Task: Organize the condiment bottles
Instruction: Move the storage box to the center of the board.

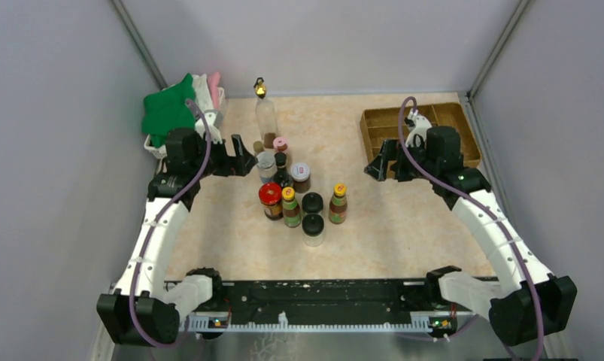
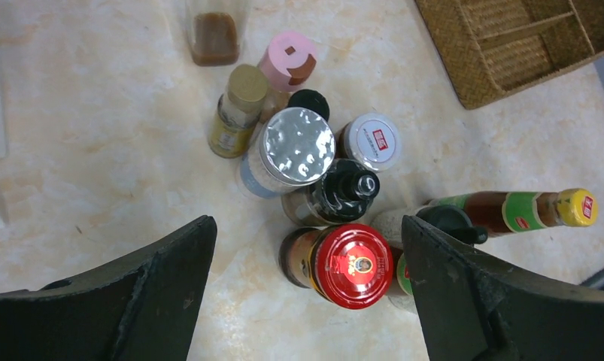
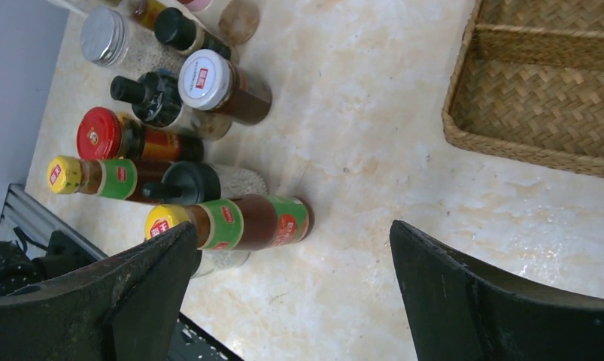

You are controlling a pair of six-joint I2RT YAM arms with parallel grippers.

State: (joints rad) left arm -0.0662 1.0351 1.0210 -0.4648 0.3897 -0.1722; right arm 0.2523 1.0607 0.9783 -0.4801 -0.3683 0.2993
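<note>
1. The jaws of the left arm (image 1: 157,226) stand wide apart with nothing between them, held above the bench (image 1: 404,226) just left of the bottles.
2. The jaws of the right arm (image 1: 494,226) are likewise spread and empty. They hang between the bottles and the brown tray (image 1: 377,128), close to the tray's near edge.
3. The bottles stand upright in a tight cluster at the middle of the bench; none is in the tray.
4. At the far end of the cluster is the tall clear bottle (image 1: 265,113) with a gold top and a little brown liquid at its bottom. Just nearer are a small gold-capped bottle (image 2: 238,113) and a pink-capped bottle (image 2: 287,60).
5. Next come a silver-lidded jar (image 2: 295,147), a white-capped jar (image 2: 374,141) and a black-spouted bottle (image 2: 336,192), pressed close together.
6. Nearest the arms are a red-lidded jar (image 1: 270,197), a yellow-capped bottle (image 1: 289,204) and two black-capped jars (image 1: 312,201). A second yellow-capped bottle (image 1: 338,201) stands slightly apart on the right.
7. In the far left corner a white basket (image 1: 208,98) holds something green (image 1: 167,109), perhaps cloth; the view is too coarse to say.
</note>
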